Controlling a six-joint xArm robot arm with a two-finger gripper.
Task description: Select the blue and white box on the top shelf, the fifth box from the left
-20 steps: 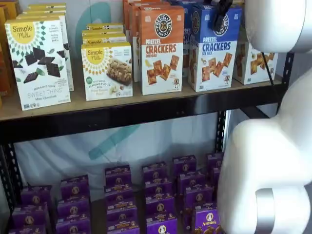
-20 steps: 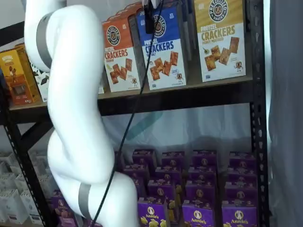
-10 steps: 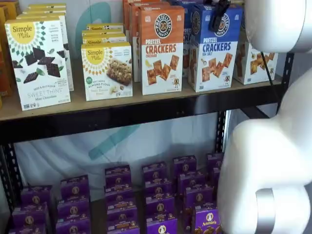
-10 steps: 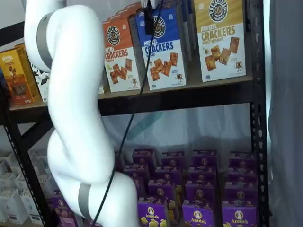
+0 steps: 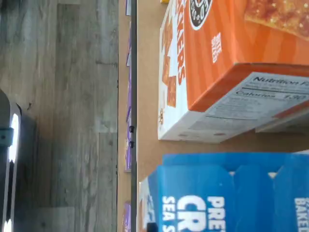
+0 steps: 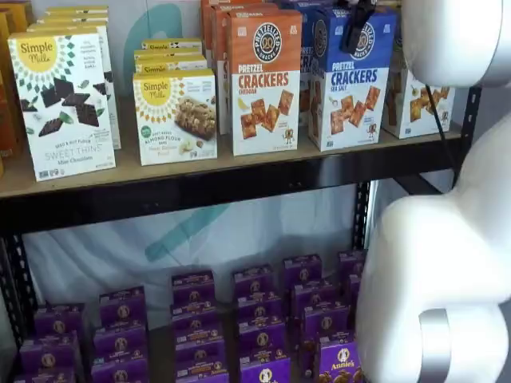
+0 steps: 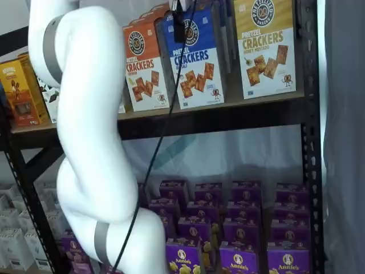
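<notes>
Hardly shifted since a second ago: same hang of the gripper [image 6: 352, 36] over the same carton, at most a slight lean of the white arm [image 7: 85, 114] in a shelf view; boxes as they were

Starting at the left of the top shelf [image 6: 200, 187]: a Simple Mills mint chocolate box [image 6: 64, 104], then a shorter almond flour bar box [image 6: 176, 116], both well apart from the target. Next, the orange Cheddar box [image 6: 266, 80], upright at the front edge. Just beside it on the right, the blue and white box [image 6: 347, 96], also upright at the front edge, sea salt label facing out. Rightmost in a shelf view, the yellow-topped cracker box [image 7: 265, 45]. Below, rows of purple boxes [image 6: 263, 319] on the lower shelf

Down across the logo of the blue and white box, one black finger only, seen in both shelf views; cannot tell whether clenched on the carton or released, since no second finger or gap shows. From the wrist view, blue top flaps close under the camera, orange carton alongside

Judged step: at the grasp, fingers placed at the top of the right carton, box not yet lifted off the board. Next move likely calls for a firm hold on the narrow top, then a straight pull outward, clear of the Cheddar neighbour, without tipping the tall carton forward
</notes>
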